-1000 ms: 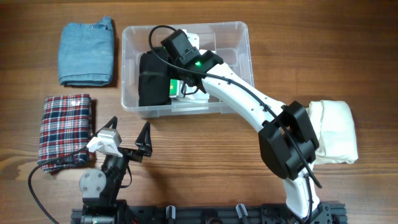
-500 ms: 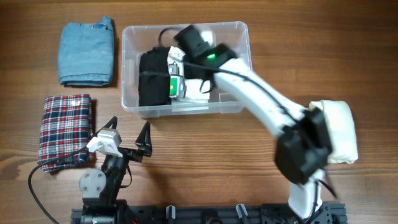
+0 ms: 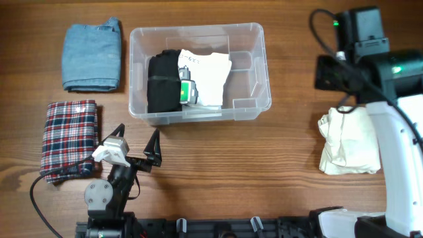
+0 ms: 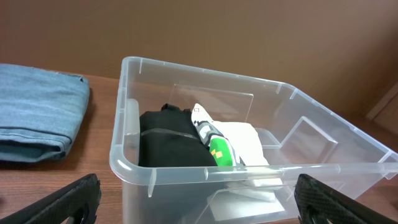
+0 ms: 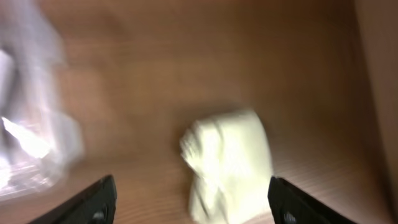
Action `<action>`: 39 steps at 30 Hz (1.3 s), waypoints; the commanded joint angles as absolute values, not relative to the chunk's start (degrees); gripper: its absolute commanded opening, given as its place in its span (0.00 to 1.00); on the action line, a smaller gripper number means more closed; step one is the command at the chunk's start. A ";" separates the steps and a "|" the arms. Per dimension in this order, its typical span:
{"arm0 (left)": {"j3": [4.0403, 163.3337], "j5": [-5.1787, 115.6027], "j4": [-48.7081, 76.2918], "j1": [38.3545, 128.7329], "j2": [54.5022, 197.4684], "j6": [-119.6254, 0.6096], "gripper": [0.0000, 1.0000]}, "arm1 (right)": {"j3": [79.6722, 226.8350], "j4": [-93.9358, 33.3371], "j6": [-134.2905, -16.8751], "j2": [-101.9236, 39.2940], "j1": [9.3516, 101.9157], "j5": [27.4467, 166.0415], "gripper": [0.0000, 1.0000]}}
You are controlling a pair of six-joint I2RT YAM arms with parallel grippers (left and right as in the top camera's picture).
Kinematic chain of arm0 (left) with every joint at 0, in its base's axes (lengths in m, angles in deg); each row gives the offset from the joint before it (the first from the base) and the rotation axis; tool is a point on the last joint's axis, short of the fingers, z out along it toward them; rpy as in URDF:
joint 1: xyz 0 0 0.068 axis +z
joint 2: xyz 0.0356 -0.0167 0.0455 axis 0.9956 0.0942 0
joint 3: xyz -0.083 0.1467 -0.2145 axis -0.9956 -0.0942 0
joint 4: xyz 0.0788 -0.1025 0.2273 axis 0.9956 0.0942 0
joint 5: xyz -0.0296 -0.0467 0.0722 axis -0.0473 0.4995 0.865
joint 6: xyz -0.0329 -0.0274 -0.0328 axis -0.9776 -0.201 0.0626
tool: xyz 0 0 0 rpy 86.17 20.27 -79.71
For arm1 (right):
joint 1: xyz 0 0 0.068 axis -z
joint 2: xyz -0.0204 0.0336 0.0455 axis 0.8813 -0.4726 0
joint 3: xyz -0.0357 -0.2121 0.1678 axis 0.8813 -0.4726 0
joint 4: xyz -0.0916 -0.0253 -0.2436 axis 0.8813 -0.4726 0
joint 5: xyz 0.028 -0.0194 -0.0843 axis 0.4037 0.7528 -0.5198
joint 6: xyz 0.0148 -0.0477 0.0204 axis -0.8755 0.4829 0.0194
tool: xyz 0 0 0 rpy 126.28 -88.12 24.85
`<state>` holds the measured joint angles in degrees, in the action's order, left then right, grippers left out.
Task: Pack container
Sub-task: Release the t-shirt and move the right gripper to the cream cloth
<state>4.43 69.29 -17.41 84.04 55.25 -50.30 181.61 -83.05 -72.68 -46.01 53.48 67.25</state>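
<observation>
Worktop [image 3: 231, 172] of brown wood carries everything from where I stand. Over its right side reaches the white right arm [image 3: 396, 152], its dark wrist up near the far right corner. The container [image 3: 197, 28], a clear plastic bin, sits toward the far middle of the worktop, long side across. Well apart from it, on the right, lies a loosely bunched cream garment [image 3: 347, 142], partly under the arm. A folded denim garment [image 3: 91, 54] lies just left of the container, and a folded plaid garment [image 3: 69, 135] lies nearer the front, below the denim.

Inside the container, in its left half, a folded black garment [image 3: 162, 82] rests with a white garment [image 3: 208, 76] beside it, touching; a small green tag [image 3: 186, 91] shows where the two meet. The right part of the bin floor is bare.

The left end effector [image 3: 135, 140] sits low at the front left beside the plaid, fingers spread and holding nothing. The right end effector [image 5: 193, 199] hangs above the cream garment, fingers spread wide and gripping nothing, though that wrist view is blurred.
</observation>
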 commanded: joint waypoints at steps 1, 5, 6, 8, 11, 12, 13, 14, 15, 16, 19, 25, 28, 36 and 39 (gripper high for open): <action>4.15 69.42 -17.34 84.49 55.09 -49.16 1.00 | 176.19 -87.99 -75.58 -47.43 57.46 66.48 0.82; 4.15 69.44 -17.34 84.49 55.09 -49.16 1.00 | 166.18 -85.08 -75.58 -47.43 59.16 66.46 0.91; 4.15 69.42 -17.34 84.49 55.09 -49.16 1.00 | 162.71 -82.94 -75.56 -47.43 59.45 66.24 0.95; 4.15 69.44 -17.32 84.49 55.09 -49.16 1.00 | 156.56 -78.22 -75.58 -47.43 60.15 66.00 0.99; 4.15 69.42 -17.34 84.49 55.09 -49.16 1.00 | 146.97 -69.52 -75.56 -47.43 62.49 65.61 1.00; 4.15 69.42 -17.34 84.49 55.09 -49.16 1.00 | 144.72 -67.38 -75.52 -47.43 63.34 65.61 1.00; 4.15 69.44 -17.32 84.49 55.09 -49.16 1.00 | 142.12 -64.67 -75.23 -47.43 64.52 65.59 1.00; 4.15 69.44 -17.32 84.49 55.09 -49.16 1.00 | 140.24 -62.72 -75.21 -47.46 65.50 65.17 1.00; 4.15 69.42 -17.34 84.49 55.09 -49.16 1.00 | 137.99 -60.43 -75.23 -47.46 66.62 65.06 1.00; 4.15 69.44 -17.32 84.49 55.09 -49.16 1.00 | 136.22 -58.13 -75.17 -47.46 67.43 66.20 0.99; 4.15 69.42 -17.34 84.49 55.09 -49.16 1.00 | 133.94 -55.07 -72.63 -47.46 67.75 66.92 1.00; 4.15 69.42 -17.32 84.49 55.09 -49.16 1.00 | 133.94 -51.95 -66.86 -49.03 67.75 66.40 1.00; 4.15 69.42 -17.32 84.49 55.09 -49.16 1.00 | 133.94 -52.63 -64.26 -52.99 67.75 63.60 1.00; 4.15 69.44 -17.32 84.49 55.09 -49.16 1.00 | 133.94 -51.25 -64.74 -61.23 67.78 63.10 1.00; 4.15 69.42 -17.34 84.49 55.09 -49.16 1.00 | 133.94 -49.68 -64.65 -61.60 67.78 64.49 0.96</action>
